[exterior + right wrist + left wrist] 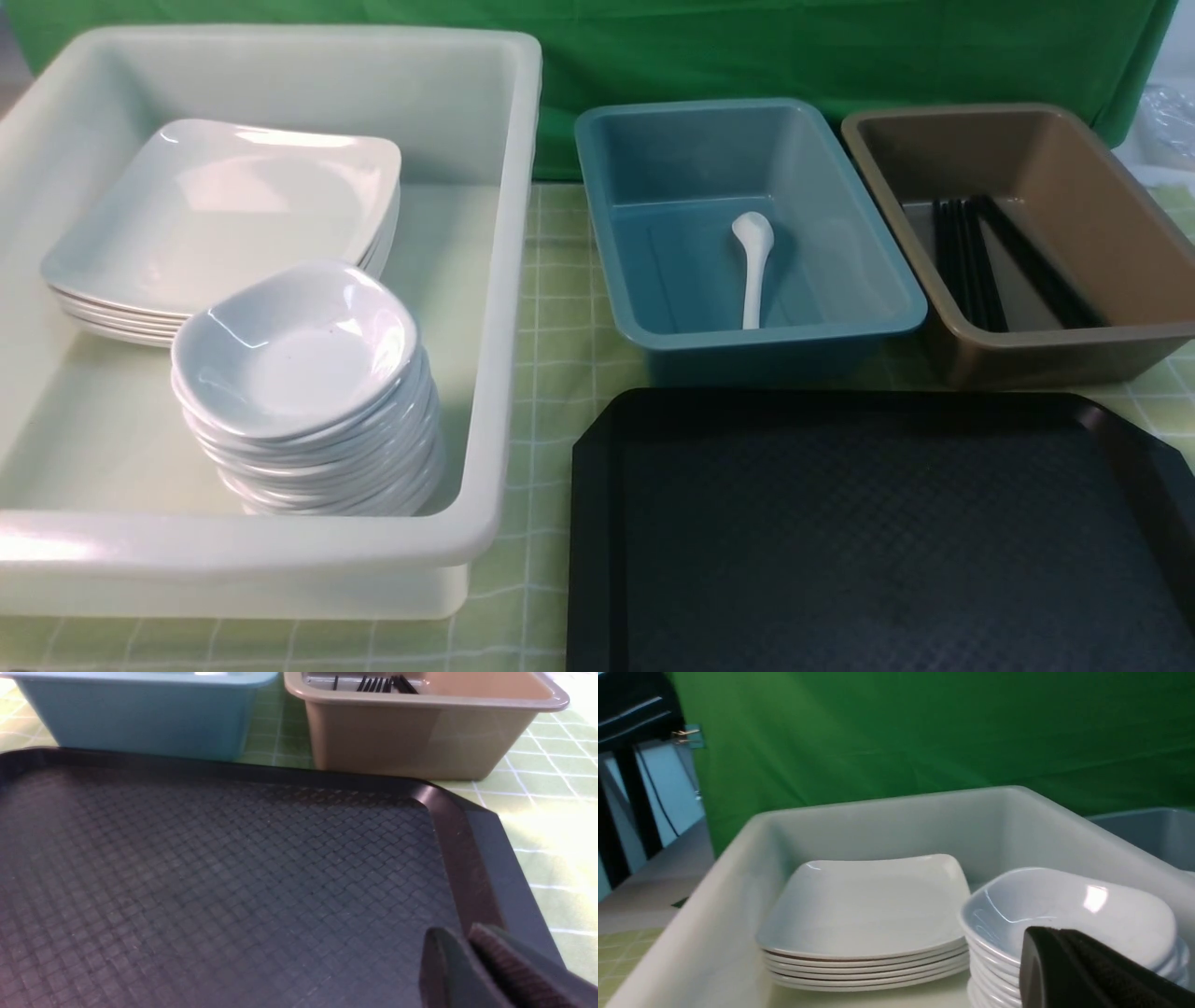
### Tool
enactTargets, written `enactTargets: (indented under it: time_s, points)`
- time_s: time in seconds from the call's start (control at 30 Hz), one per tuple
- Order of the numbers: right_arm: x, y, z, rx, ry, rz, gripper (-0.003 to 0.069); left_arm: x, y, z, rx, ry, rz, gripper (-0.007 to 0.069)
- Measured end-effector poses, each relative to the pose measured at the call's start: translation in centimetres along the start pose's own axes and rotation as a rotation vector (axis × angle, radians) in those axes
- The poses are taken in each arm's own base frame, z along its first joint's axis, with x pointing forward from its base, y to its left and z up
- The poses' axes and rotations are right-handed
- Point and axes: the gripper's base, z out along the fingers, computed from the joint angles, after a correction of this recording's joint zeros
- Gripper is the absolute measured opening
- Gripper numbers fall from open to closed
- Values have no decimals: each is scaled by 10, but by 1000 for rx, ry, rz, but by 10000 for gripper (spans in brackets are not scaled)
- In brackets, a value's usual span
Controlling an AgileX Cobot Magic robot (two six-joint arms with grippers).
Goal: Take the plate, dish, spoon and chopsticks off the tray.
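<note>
Black tray [233, 882] lies bare beneath the right gripper [467, 947], fingers pressed together; left gripper [1057, 952] likewise closed, empty, above the dish [1064, 910] stack.

1. Green cloth backdrop [840, 47] hangs across the whole far side, with soft folds and an even colour.
2. Table is covered by a pale green checked cloth [551, 308] with thin white grid lines.
3. Bright light falls on the cloth at the far right [551, 826] and washes it out.
4. From the left wrist view, beyond the backdrop's edge: a dark frame [630, 765], a pale blue wall [682, 788], and a metal clip [684, 735] at the cloth's edge.
</note>
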Motion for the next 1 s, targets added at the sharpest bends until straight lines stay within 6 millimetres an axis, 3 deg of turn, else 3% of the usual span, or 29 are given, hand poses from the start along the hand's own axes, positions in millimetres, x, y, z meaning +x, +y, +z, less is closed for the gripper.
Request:
enactTargets:
  time_s: [0.13, 0.4, 1.0]
  points:
    - [0, 0, 0, 0, 0, 0, 111, 6, 3, -7, -66, 28, -47, 11]
    - [0, 0, 0, 0, 0, 0, 141, 40, 3, -9, -115, 248, -146, 11]
    - [0, 0, 0, 0, 0, 0, 193, 39, 3, -9, -118, 237, -160, 11]
